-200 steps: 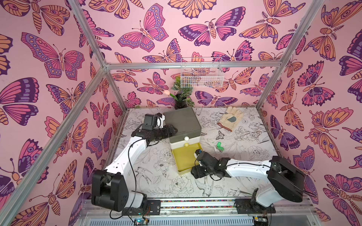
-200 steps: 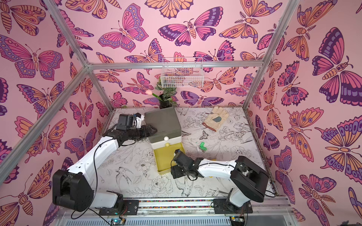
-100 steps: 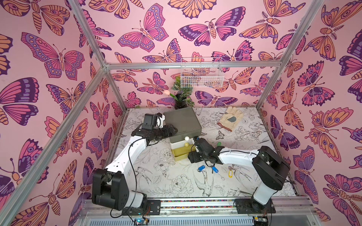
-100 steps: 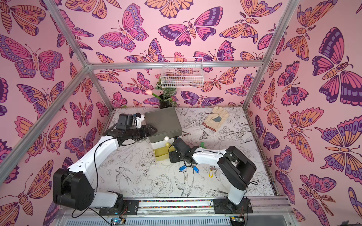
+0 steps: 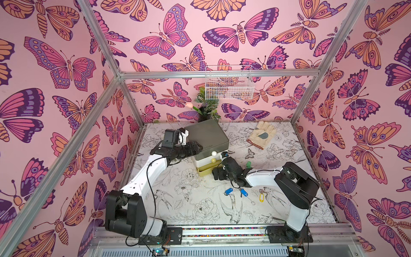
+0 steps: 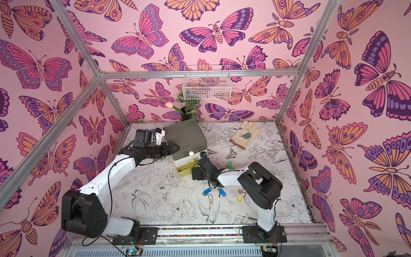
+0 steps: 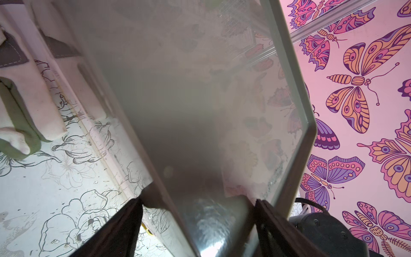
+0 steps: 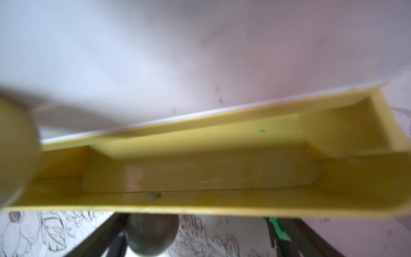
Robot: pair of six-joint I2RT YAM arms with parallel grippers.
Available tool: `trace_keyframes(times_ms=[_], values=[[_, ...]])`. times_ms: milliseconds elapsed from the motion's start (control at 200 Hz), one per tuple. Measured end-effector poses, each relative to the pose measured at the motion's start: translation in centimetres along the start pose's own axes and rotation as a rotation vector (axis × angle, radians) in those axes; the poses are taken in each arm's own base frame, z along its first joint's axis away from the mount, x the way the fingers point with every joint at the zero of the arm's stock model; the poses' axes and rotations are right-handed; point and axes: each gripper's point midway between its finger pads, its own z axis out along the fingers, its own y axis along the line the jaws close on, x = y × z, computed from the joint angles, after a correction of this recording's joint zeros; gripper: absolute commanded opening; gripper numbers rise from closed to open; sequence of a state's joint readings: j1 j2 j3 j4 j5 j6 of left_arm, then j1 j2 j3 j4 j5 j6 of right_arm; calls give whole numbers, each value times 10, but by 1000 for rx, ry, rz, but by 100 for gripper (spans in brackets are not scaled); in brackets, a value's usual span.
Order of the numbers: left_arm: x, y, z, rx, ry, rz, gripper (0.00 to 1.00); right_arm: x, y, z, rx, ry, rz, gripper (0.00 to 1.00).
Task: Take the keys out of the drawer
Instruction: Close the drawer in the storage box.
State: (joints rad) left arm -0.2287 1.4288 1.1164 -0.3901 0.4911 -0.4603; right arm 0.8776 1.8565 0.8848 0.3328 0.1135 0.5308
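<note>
Right wrist view first: the shallow yellow plastic drawer (image 8: 222, 200) is about a third open and the bit I can see looks empty. Its round knob (image 8: 153, 233) sits loose between my right gripper (image 8: 198, 224) jaws, which are spread way wider than the knob and hold nothing. In both top views the small metal keys (image 5: 244, 192) are out on the flower-print table (image 5: 189, 211): two with blue tags (image 5: 228, 191) and one with a yellow tag (image 5: 261, 197) beside my right arm (image 5: 262, 178), one with a green tag (image 5: 248, 164) behind it. Can't spot a fifth. They're light, stiff and probably slidy lying flat, so I'd pinch a plastic tag across its narrow sides and let the key dangle. My left gripper (image 5: 197, 147) is clamped wide across the top corner of the grey-green drawer cabinet (image 5: 206, 135), bracing it.
</note>
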Motion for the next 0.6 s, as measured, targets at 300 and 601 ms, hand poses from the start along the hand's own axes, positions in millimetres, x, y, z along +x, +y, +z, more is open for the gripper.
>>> trace_keyframes(times_ms=[300, 601], values=[[2, -3, -2, 13, 5, 1, 84, -20, 8, 9, -58, -127, 153, 99], [9, -2, -30, -49, -39, -13, 89, -34, 9, -30, -57, -136, 216, 99]])
